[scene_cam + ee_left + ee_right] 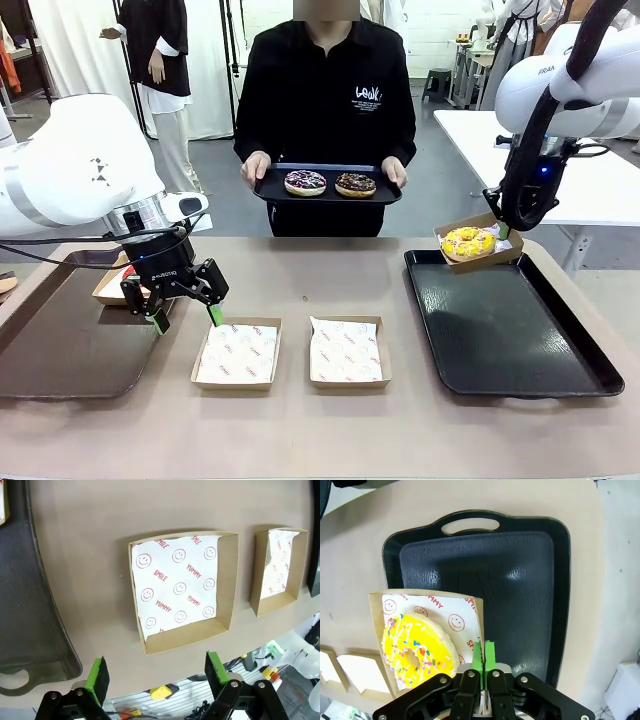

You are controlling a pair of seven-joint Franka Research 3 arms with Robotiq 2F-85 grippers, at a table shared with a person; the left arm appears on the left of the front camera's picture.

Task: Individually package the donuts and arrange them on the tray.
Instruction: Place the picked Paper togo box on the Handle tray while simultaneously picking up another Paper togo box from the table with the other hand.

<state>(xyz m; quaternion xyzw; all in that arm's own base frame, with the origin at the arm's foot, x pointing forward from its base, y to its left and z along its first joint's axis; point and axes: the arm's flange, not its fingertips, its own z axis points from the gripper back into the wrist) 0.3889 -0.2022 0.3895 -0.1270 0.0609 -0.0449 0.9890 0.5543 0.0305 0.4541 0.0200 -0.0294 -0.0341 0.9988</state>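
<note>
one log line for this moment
left gripper: open, near empty paper-lined cardboard box | right gripper: shut on brown donut box holding yellow-iced ring donut, over black tray edge

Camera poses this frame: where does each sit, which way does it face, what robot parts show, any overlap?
Front: fixed between the arms, facing across the beige table at the person; left gripper and right gripper show.
Left wrist: above the table, looking down at two empty paper-lined cardboard boxes; own open green-padded fingers.
Right wrist: looking down over the black plastic tray; own pads shut on the brown cardboard box carrying the yellow-iced ring donut.
Shared: front and right wrist both show that tray and donut.
</note>
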